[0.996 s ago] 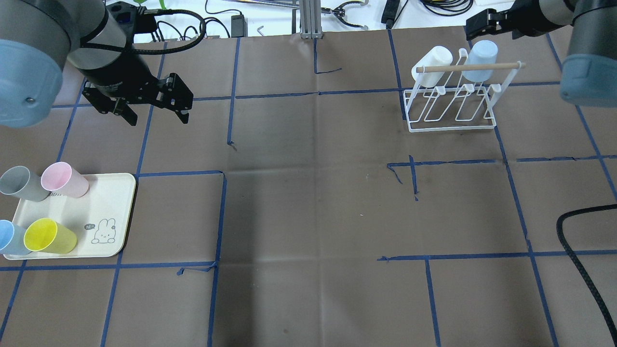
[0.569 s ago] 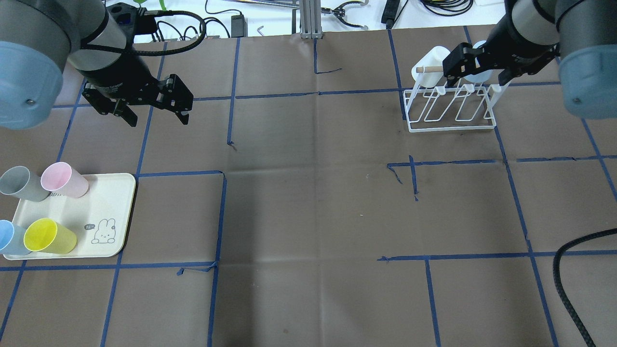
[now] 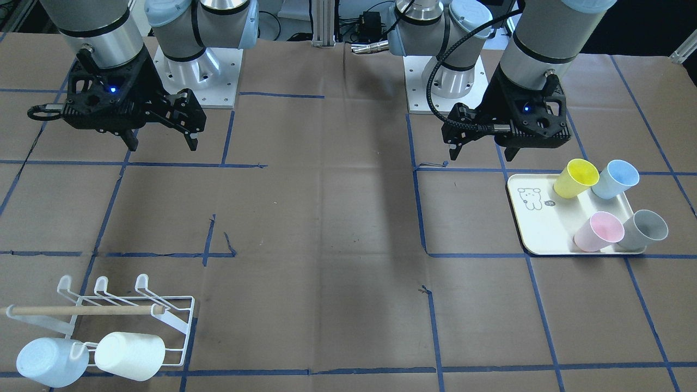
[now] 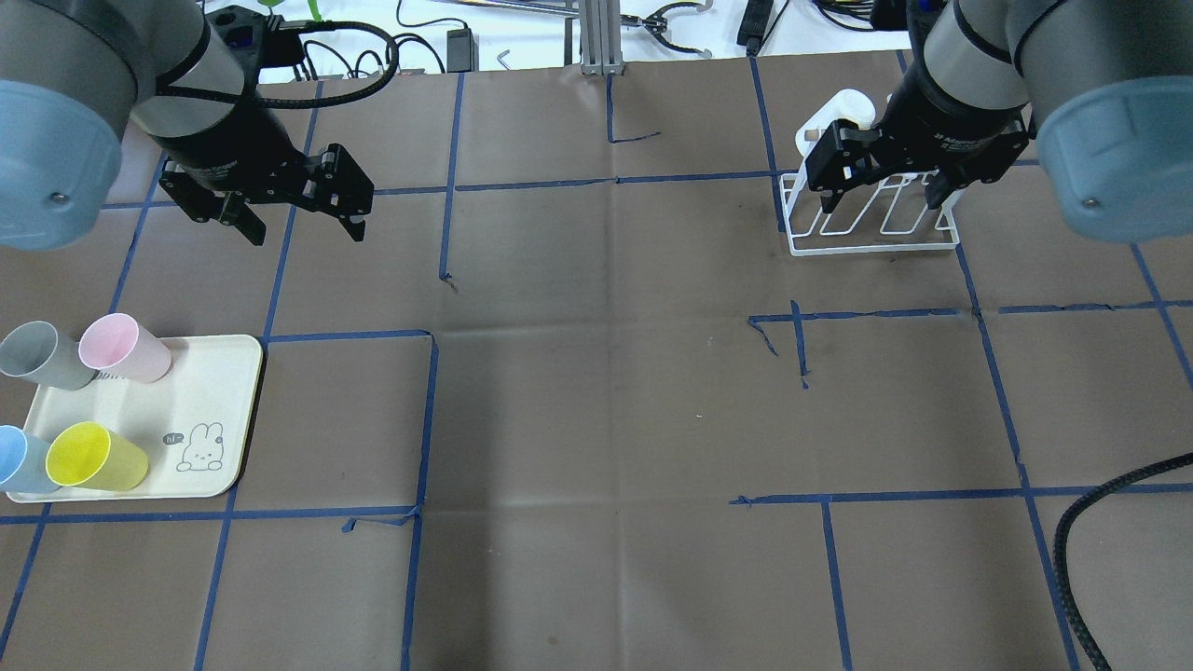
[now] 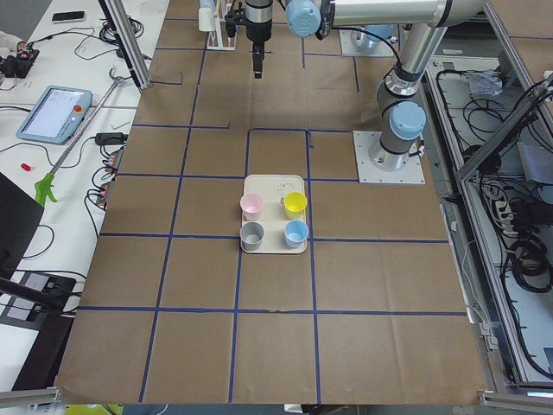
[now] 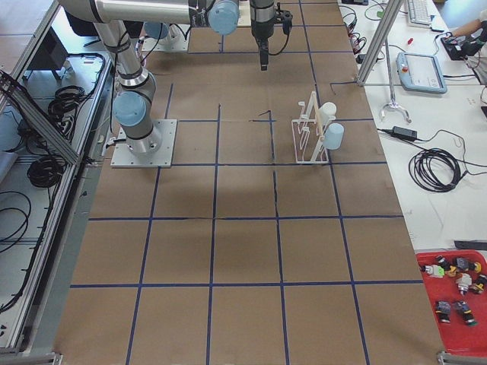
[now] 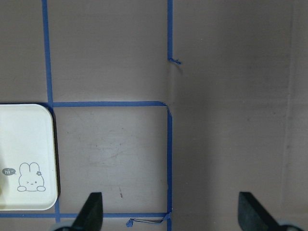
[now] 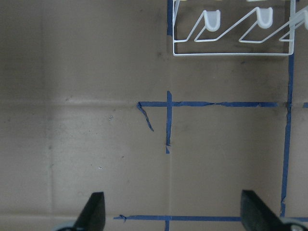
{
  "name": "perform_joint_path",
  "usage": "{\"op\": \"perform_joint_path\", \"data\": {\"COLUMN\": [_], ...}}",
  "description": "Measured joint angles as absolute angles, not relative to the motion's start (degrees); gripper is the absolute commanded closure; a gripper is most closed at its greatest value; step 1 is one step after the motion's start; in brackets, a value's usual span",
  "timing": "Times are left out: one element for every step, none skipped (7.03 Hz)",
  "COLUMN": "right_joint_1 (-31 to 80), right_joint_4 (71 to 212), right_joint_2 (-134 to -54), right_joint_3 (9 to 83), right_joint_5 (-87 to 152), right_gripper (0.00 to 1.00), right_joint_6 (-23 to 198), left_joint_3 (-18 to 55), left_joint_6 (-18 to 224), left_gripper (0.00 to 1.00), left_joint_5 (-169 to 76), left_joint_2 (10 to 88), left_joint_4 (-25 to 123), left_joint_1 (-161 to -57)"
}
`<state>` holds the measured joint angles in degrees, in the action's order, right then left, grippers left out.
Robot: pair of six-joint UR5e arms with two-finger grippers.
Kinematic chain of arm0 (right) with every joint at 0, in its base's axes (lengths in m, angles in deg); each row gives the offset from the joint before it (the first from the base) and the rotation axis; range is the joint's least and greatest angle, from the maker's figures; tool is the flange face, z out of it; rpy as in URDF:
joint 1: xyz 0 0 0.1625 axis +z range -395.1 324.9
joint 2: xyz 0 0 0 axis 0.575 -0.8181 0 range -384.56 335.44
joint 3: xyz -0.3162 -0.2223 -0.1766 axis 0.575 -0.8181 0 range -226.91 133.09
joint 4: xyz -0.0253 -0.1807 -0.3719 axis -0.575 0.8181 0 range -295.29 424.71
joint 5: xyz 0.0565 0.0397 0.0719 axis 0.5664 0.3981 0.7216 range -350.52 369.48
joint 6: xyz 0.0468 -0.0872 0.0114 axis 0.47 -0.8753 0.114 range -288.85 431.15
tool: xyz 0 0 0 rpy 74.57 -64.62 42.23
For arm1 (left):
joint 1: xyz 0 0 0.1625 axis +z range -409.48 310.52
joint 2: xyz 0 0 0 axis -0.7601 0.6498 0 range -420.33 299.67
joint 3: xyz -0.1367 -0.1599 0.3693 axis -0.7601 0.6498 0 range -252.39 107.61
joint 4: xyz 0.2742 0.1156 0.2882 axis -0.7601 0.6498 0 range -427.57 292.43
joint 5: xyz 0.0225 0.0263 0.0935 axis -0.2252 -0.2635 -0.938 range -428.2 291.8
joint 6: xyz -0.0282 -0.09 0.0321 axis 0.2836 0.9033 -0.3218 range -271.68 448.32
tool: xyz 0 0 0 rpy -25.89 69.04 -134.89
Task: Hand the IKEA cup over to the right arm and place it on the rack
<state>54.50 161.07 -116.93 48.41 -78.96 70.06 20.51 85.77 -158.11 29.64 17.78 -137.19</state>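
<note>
**Left gripper** (image 4: 306,228): fingers (image 7: 91,212) spread wide, nothing between them. It hangs above bare brown table paper, clear of the surface. The left wrist view shows a corner of the cream tray (image 7: 29,144) at its left edge, off to the side of the gripper's line.

**Right gripper** (image 4: 880,202): fingers (image 8: 94,211) likewise spread wide and empty. It hangs in the air on the robot's side of the rack (image 4: 876,246). The right wrist view shows the rack's near edge at the top of the frame, with blue tape lines on the paper directly below the fingers.

**Cups awaiting transfer:** four IKEA cups stand upright, mouths up, in a two-by-two block at one end of the tray (image 3: 542,234): yellow cup (image 3: 575,178), blue cup (image 3: 615,179), pink cup (image 3: 599,231), grey cup (image 3: 645,228). Neither gripper touches any of them. The rabbit drawing (image 3: 529,198) occupies the tray's bare end.

**Rack:** it stands on the table on the robot's right, well apart from the tray. The wooden dowel (image 3: 81,310) lies across its top. Two cups sit tilted, mouths toward the rack, on the row away from the robot: a white cup (image 3: 129,355) and a pale blue cup (image 3: 52,362). The row nearer the robot carries nothing.

**Surroundings:** cables (image 4: 419,37) lie beyond the table's far edge.
</note>
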Motion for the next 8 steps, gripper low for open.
{"op": "perform_joint_path", "data": {"right_joint_1": [54.62, 54.74, 55.05, 55.62, 56.14, 56.39, 56.52, 56.57], "right_joint_4": [159.92, 159.50, 159.38, 159.36, 159.36, 159.30, 158.59, 157.46], "right_joint_2": [-116.99, -116.87, -116.51, -115.90, -115.47, -115.52, -115.58, -115.15], "right_joint_3": [48.15, 47.67, 47.01, 46.55, 46.24, 45.53, 44.14, 42.58], "right_joint_5": [-78.85, -78.75, -78.54, -78.34, -78.48, -78.94, -79.60, -79.89], "right_gripper": [0.00, 0.00, 0.00, 0.00, 0.00, 0.00, 0.00, 0.00], "right_joint_6": [70.08, 70.12, 70.69, 72.13, 73.28, 73.75, 73.84, 73.87], "left_joint_3": [20.55, 20.57, 20.57, 20.55, 20.54, 20.55, 20.54, 20.53], "left_joint_6": [85.77, 85.77, 85.77, 85.77, 85.77, 85.77, 85.77, 85.77], "left_gripper": [0.00, 0.00, 0.00, 0.00, 0.00, 0.00, 0.00, 0.00], "left_joint_5": [-158.11, -158.11, -158.11, -158.11, -158.11, -158.11, -158.11, -158.14], "left_joint_2": [29.62, 29.60, 29.59, 29.56, 29.53, 29.51, 29.50, 29.47], "left_joint_4": [17.78, 17.78, 17.78, 17.78, 17.78, 17.78, 17.78, 17.78], "left_joint_1": [-137.19, -137.19, -137.19, -137.19, -137.19, -137.19, -137.19, -137.19]}}
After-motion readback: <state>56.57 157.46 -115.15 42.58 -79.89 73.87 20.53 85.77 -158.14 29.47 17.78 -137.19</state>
